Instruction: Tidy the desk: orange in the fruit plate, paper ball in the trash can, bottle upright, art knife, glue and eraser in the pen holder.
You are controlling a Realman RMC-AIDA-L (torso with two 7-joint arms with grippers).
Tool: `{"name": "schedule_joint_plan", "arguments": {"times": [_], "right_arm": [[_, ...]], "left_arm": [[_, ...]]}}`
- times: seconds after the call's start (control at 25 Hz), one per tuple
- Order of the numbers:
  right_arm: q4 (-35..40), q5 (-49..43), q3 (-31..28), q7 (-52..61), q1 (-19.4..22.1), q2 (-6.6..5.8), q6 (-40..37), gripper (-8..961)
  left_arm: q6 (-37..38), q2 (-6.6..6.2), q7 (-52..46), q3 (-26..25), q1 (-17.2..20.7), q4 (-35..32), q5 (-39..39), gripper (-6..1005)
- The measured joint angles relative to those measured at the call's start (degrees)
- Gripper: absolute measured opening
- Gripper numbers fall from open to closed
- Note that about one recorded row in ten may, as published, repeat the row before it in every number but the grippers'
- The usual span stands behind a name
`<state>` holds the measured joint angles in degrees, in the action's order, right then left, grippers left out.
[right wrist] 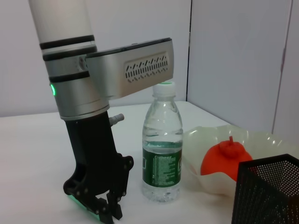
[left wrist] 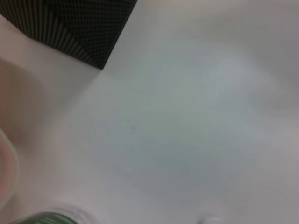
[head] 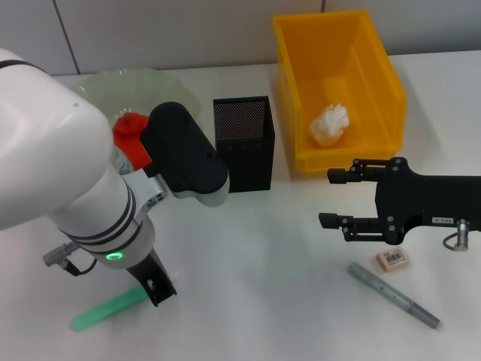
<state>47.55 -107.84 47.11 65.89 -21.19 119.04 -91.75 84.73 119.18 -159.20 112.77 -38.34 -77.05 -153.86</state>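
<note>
Three of the jobs look finished. The orange (head: 129,128) sits in the pale fruit plate (head: 161,81) at the back left of the counter (head: 255,256); the paper ball (head: 331,124) lies on the floor of the yellow trash can (head: 304,45) at the back right; and in the right wrist view the bottle (right wrist: 162,144) stands upright on the counter just beside the plate, its cap on. What is left is the filling of the black mesh pen holder (head: 244,143), which stands between plate and bin; its inside is too dark to say for sure that nothing is in it. The left hand (head: 156,289) is down at the near left of the counter, right at the end of a green stick-like thing (head: 109,308), most likely the glue, lying flat. Seen from the right wrist, its fingers point downward close together over the green end, but whether they have closed on it I cannot tell. The right hand (head: 336,197) hovers above the counter in front of the trash can, jaws spread wide and holding nothing. Just beside it toward the near right lie the eraser (head: 393,259) and, a little nearer, the grey art knife (head: 392,294), both untouched. So three items remain to be put in the holder.
</note>
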Motion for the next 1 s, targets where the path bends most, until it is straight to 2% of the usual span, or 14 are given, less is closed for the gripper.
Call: {"name": "schedule_joint_plan", "arguments": {"times": [0.08,1.0], "right_arm": [[0.00,-0.02,0.00,-0.05,-0.23,-0.03,0.13,689],[0.00,-0.12,0.00,-0.38,-0.43,-0.04,0.34,689]], "left_arm": [[0.00,0.00,0.05,0.07,-0.02,0.14,0.00,112],[-0.15,0.00,0.54,0.18,-1.13,1.51,0.17,63]]}}
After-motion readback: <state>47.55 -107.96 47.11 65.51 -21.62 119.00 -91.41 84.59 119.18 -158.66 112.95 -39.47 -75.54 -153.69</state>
